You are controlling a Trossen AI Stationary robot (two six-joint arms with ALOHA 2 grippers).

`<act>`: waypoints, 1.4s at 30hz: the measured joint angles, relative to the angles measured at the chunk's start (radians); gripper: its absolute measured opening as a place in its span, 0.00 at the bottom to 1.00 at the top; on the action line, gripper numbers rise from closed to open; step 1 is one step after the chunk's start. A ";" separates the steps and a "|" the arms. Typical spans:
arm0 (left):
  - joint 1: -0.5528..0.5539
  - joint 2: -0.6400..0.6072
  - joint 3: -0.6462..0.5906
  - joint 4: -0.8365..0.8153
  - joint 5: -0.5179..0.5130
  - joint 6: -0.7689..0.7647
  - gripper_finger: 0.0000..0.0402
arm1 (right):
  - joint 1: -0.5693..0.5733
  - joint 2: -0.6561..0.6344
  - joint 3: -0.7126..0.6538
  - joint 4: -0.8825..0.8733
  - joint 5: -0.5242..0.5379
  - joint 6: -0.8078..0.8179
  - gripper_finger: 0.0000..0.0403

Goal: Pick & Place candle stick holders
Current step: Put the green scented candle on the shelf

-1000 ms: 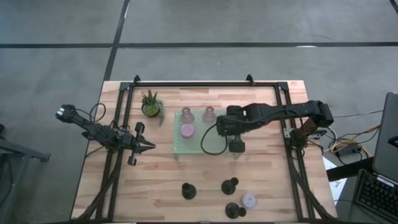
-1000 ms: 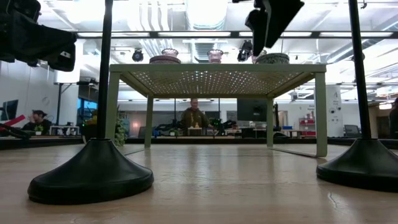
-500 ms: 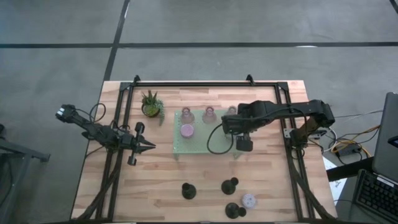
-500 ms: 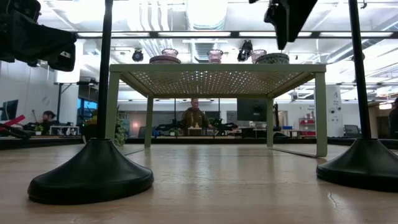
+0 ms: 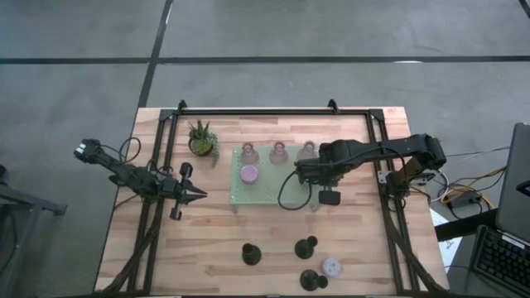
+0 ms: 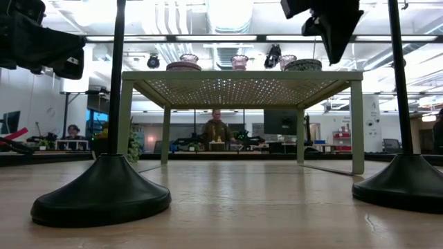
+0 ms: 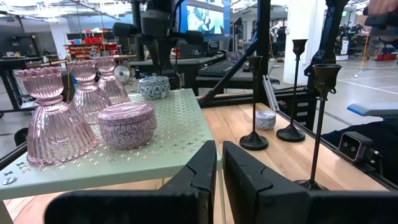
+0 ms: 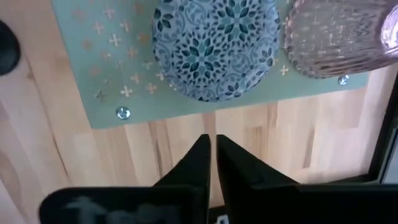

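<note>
A pale green perforated tray (image 5: 269, 192) carries three pinkish clear glass holders (image 5: 279, 152), a lilac holder (image 5: 248, 174) and a blue-grey patterned holder (image 8: 214, 46). Each of them stands on its round base. My right gripper (image 8: 211, 146) points down, shut and empty, over bare wood just off the tray's right end (image 6: 337, 48), beside the blue-grey holder (image 6: 303, 65). Three black knobbed holders (image 5: 306, 247) and a small pale one (image 5: 331, 266) stand on the table near the front edge. My left gripper (image 5: 199, 195) rests level at the left, shut and empty.
A small green potted plant (image 5: 201, 139) stands left of the tray. A black frame with upright posts (image 6: 114, 104) rings the table. Bare wood lies between the tray and the black holders. People sit in the room beyond the table.
My right gripper has moved toward the table's right edge, from above the blue-grey holder to just off the tray's end. It has tipped a little and shut from wide open with nothing in it. The holder stays standing on the tray.
</note>
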 joint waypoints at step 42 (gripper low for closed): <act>0.000 0.000 0.000 0.000 0.000 0.000 0.08 | -0.003 0.005 -0.081 0.198 -0.017 -0.082 0.02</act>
